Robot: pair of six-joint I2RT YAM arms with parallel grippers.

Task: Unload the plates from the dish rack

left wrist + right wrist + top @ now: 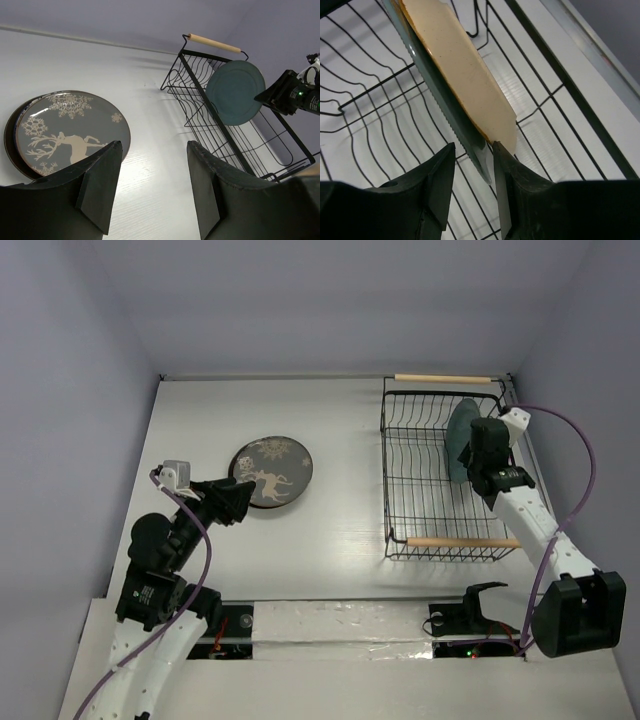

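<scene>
The black wire dish rack (395,475) stands at the right, and also shows in the left wrist view (196,90). A teal plate (458,435) stands upright in it, with a tan plate (465,70) right behind it. My right gripper (474,456) reaches into the rack. Its jaws are open and straddle the teal plate's (445,110) rim with a gap on the left side. The dark grey deer plate (272,472) lies flat on the table at the left, with a dark edge under its left side. My left gripper (155,145) is open and empty just beside it. The white floral plate is out of view.
The rack's two wooden handles (442,378) (462,541) lie at its far and near ends. Grey walls close in the white table (340,420) at the back and both sides. A black bracket (470,605) sits at the near edge.
</scene>
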